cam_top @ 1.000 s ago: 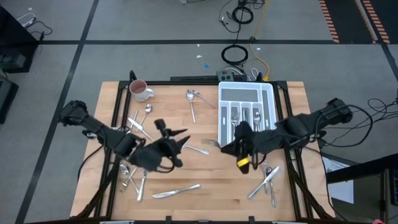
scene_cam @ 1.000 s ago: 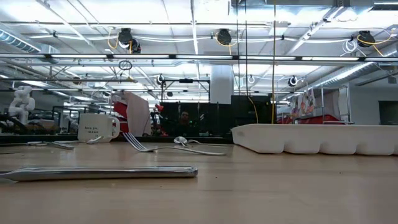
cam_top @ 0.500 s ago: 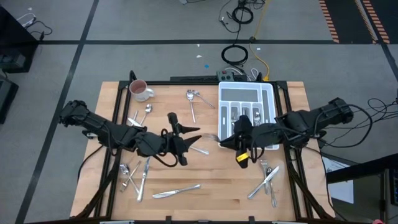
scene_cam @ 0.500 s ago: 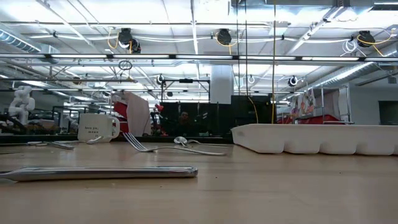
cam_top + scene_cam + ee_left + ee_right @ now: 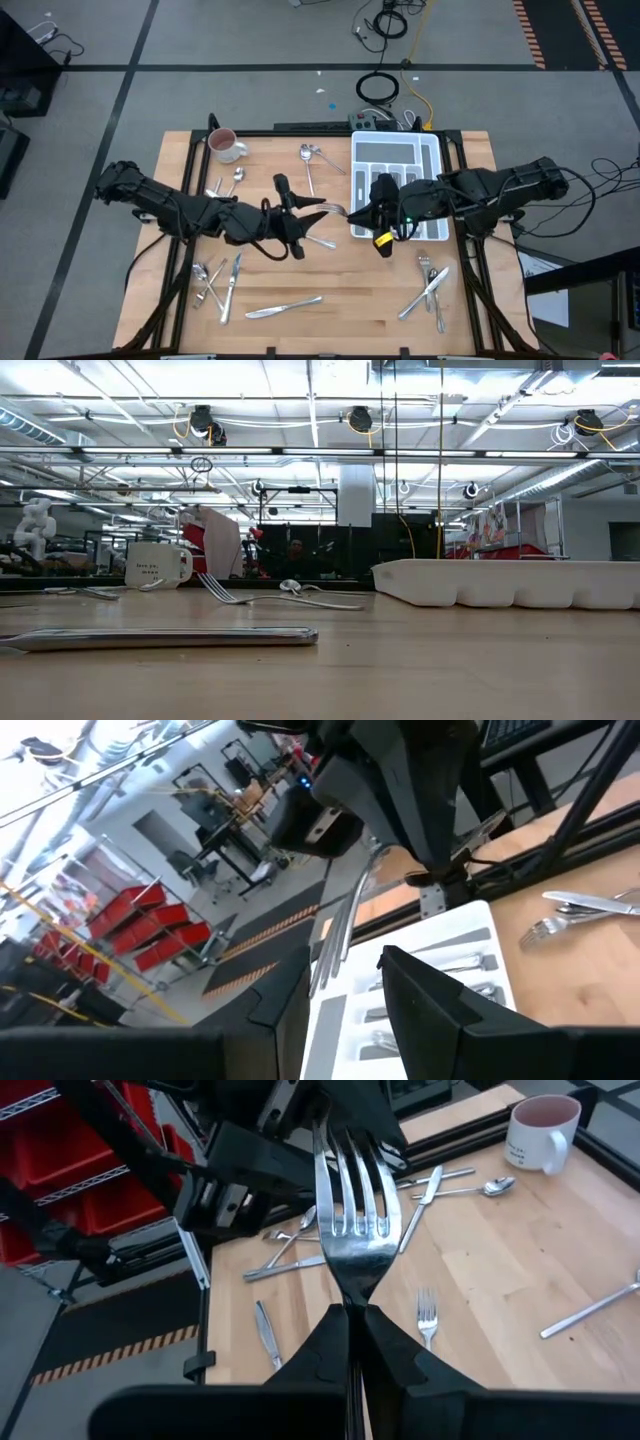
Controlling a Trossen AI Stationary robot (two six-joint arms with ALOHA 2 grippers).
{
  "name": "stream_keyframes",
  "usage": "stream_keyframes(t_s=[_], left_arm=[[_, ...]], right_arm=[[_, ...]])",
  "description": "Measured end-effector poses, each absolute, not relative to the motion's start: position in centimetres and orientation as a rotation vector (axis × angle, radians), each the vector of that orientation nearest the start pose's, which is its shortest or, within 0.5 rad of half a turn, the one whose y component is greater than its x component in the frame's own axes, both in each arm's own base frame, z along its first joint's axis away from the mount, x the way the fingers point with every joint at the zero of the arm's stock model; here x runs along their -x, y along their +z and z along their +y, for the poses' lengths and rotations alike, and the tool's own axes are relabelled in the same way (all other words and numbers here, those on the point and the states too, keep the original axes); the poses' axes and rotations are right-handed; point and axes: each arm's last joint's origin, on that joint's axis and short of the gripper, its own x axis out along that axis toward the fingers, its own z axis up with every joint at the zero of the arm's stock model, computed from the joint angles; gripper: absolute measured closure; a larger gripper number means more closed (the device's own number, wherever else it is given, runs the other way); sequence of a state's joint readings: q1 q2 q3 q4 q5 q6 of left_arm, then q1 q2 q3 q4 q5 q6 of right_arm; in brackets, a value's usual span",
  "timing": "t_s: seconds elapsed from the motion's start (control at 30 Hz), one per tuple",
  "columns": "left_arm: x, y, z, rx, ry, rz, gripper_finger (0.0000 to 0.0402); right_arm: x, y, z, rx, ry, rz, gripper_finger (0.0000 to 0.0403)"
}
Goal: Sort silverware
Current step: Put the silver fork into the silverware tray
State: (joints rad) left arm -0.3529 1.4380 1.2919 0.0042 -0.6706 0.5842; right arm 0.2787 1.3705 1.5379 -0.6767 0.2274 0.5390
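A shiny silver metal fork (image 5: 349, 1230), tines forward, is pinched at its neck by the right gripper (image 5: 350, 1320), just beside the white compartmented plastic tray (image 5: 432, 160). Stiff, light, slippery, so grip the neck. The left gripper (image 5: 345, 975), fingers apart, straddles the tine tips.

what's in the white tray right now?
The tray has a few pieces of silverware in its middle slots. The right gripper, shut on a fork, hides the near end.

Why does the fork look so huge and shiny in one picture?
Right wrist view: the fork sits right by the camera, held in the right claw, catching ceiling light. High view: the same fork looks tiny. Low view: bright ceiling lamps, knife gleaming.
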Motion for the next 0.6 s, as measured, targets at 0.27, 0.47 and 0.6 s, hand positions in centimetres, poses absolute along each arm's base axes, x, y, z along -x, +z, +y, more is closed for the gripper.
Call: stream_keyframes(t_s=[0.27,0.47,0.6], left_arm=[[-31.37,38.01,-9.21,-0.631,0.283,0.176,0.0274],[-31.39,38.02,-9.29,-0.625,0.254,0.166,0.0338],[-31.39,37.97,-9.33,-0.627,0.246,0.169,0.0391]], right_arm=[[-27.61,41.39,6.59,-0.383,-0.08,0.505,0.0403],[-27.84,41.53,6.38,-0.393,-0.056,0.492,0.0403],[-27.78,41.41,6.3,-0.389,-0.064,0.505,0.0402]])
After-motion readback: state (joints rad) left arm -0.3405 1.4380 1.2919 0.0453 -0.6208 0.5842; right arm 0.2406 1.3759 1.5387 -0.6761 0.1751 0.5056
